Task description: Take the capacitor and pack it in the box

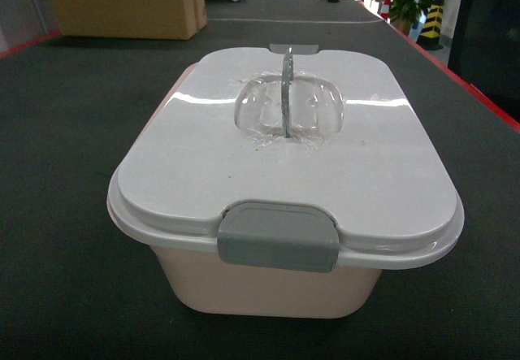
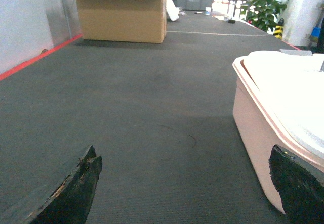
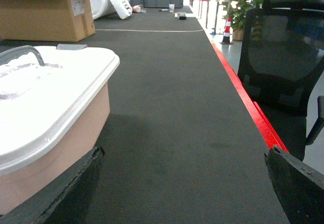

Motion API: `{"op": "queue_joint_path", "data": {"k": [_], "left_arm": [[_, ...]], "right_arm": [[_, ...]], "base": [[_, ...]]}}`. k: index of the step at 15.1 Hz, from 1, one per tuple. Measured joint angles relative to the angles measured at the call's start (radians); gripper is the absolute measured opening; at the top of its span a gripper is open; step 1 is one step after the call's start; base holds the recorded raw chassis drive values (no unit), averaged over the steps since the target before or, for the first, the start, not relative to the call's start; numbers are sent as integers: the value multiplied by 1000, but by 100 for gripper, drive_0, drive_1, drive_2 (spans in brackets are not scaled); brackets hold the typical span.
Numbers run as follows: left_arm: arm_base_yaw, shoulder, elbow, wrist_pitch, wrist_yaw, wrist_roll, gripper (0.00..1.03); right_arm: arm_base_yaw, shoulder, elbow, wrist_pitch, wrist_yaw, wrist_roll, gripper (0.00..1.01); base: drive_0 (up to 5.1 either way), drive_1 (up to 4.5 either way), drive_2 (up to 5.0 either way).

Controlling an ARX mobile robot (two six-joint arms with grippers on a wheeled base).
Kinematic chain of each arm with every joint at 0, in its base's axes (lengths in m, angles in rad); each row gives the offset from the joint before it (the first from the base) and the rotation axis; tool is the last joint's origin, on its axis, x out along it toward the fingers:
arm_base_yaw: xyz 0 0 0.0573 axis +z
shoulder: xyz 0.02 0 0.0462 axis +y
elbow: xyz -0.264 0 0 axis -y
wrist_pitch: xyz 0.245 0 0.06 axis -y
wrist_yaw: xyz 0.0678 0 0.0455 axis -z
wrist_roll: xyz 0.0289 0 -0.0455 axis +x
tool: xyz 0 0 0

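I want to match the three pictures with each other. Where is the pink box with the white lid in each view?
Head: the box fills the centre, lid on, grey latch facing the camera.
Left wrist: its pink side stands at the right edge.
Right wrist: it fills the lower left.
Shared landmark: the brown cardboard carton far back on the left.

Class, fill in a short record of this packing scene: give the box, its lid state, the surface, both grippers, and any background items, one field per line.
box: pale pink tub, centred on the table
lid: white lid on the box, grey front latch down, grey handle upright
surface: dark grey mat with a red edge
left gripper: open, empty, left of the box
right gripper: open, empty, right of the box
capacitor: none visible
background: cardboard carton, potted plant, black mesh chair
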Motion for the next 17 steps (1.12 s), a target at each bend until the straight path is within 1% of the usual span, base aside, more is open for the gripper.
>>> {"op": "queue_joint_path", "data": {"k": [17], "left_arm": [[0, 0, 0, 0, 0, 0, 98]], "right_arm": [[0, 0, 0, 0, 0, 0, 98]], "base": [[0, 0, 0]]}}
